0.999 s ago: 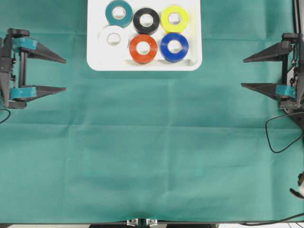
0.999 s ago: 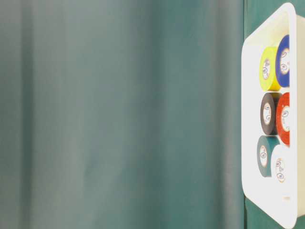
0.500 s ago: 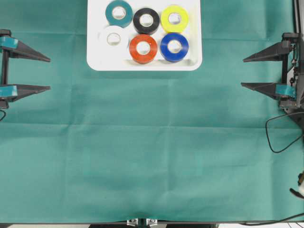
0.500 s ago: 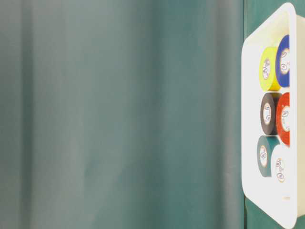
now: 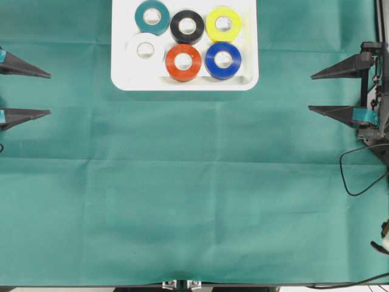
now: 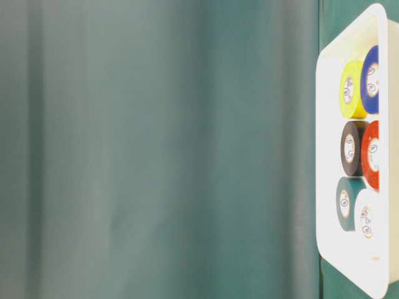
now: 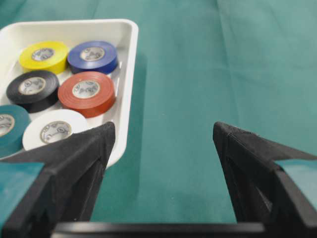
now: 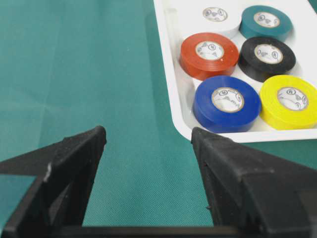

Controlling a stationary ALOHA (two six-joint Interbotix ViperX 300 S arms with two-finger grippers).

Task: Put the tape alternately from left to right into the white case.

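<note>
Hands (image 5: 48, 92) (image 5: 311, 92) level at opposite table edges, fingers apart, empty, pointing inward.

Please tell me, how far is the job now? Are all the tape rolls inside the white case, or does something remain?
Done: all six rolls lie in the white case: teal, black, yellow, white, red-orange, blue. In hand: nothing; the left gripper and the right gripper stand open and empty at the table's sides. Left: no roll shows on the green cloth, so the job looks finished.
</note>
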